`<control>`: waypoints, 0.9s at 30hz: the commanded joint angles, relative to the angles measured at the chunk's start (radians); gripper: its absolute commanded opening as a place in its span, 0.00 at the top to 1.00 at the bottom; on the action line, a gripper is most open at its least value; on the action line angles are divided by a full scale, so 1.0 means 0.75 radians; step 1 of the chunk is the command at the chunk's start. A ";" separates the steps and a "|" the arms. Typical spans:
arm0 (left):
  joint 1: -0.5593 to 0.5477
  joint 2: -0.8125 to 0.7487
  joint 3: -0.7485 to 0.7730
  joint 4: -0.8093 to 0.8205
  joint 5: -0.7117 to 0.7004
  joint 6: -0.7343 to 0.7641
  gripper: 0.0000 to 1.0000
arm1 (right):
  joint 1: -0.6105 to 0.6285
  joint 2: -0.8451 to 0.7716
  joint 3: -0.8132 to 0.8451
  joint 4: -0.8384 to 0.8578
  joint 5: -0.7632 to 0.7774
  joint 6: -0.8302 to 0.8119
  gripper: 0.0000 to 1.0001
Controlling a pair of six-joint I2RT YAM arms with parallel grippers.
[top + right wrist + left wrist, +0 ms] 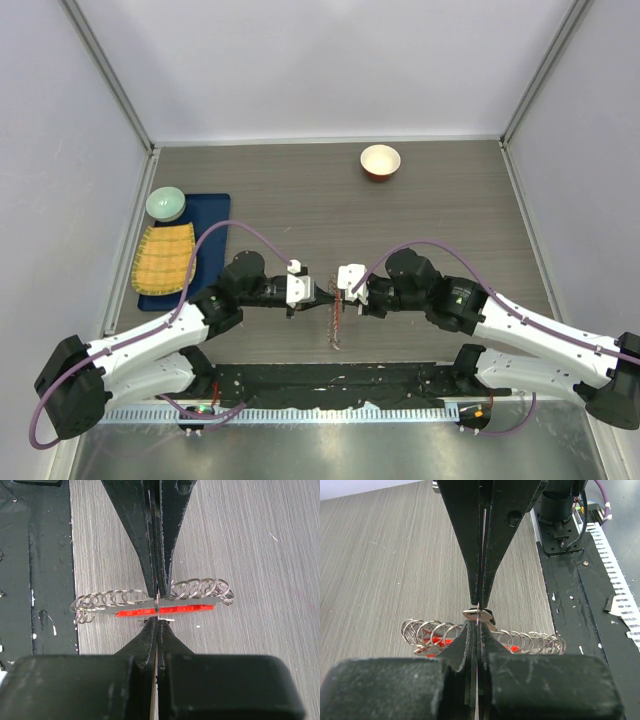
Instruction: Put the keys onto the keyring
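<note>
The keyring (336,322) is held above the table as a row of silvery wire loops (432,630) along a red bar (190,608). My left gripper (327,291) and right gripper (341,293) meet tip to tip near its middle, both shut. Where the tips meet sits a small flat silvery key (479,614), seen edge-on as a thin sliver (156,621) from the right wrist. Both pairs of tips pinch at it: my left gripper (478,625) from the left, my right gripper (157,619) opposite. Any other keys are out of view.
A red-rimmed white bowl (380,161) stands at the far side. A green bowl (166,204) and a yellow woven mat (165,258) lie on a blue tray (212,212) at the left. The black base strip (330,385) runs along the near edge.
</note>
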 commanded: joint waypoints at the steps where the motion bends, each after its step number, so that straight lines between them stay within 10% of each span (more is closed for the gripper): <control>1: -0.001 -0.006 0.067 0.072 0.029 -0.006 1.00 | 0.011 -0.013 0.021 0.039 0.006 -0.014 0.99; 27: -0.001 -0.002 0.065 0.064 0.012 -0.004 1.00 | 0.017 -0.021 0.019 0.024 0.029 -0.010 0.99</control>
